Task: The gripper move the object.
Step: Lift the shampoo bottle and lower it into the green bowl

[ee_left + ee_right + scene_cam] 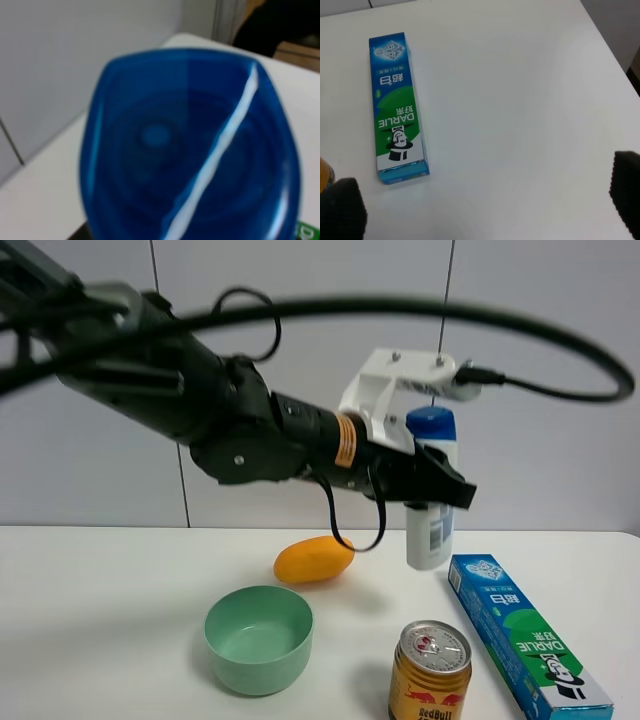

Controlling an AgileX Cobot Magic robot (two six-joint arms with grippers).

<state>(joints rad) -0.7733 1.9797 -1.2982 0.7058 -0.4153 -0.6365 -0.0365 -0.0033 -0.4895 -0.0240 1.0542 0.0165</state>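
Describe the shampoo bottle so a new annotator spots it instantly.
Follow the big dark arm reaching in from the left over the white table; its hand grips a tall bottle upright. It is the only white thing with a blue cap, and it is taller than the gold can and the blue-green box lying flat nearby.

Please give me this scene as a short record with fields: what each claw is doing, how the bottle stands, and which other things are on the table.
left claw: shut on the shampoo bottle, gripping it below the blue cap
shampoo bottle: upright; cannot tell whether its base touches the table
right claw: open, holds nothing, over the table near the toothpaste box
on table: green bowl (empty), gold can, orange-yellow fruit, toothpaste box lying flat
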